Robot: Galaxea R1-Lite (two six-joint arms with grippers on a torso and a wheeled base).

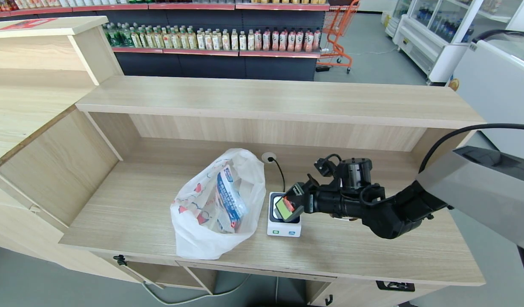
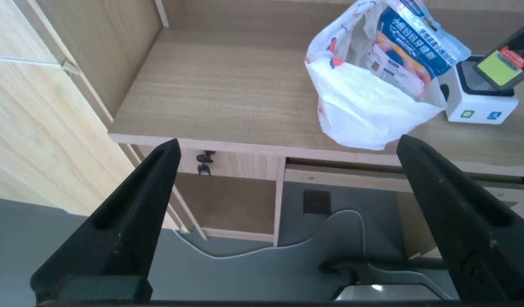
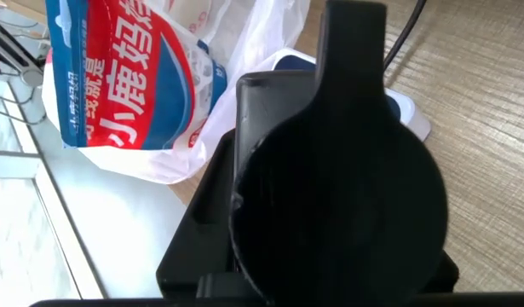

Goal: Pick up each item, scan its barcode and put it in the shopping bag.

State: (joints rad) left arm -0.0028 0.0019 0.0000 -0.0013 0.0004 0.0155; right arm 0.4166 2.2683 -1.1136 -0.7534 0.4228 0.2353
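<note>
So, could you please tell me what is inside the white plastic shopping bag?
A blue, red and white printed packet leans inside the white plastic shopping bag, its top showing at the mouth. The bag's wall covers the packet's lower part and anything beneath it.

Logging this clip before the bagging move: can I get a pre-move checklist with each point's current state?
1. Right gripper shut on the green item: ok.
2. Green item directly above the scanner: ok.
3. Barcode facing the scanner: cannot tell.
4. Shopping bag upright beside the scanner, mouth open: ok.
5. Room left in the bag next to the blue package: cannot tell.
6. Left gripper off the counter's front, away from the bag, jaws open: ok.
</note>
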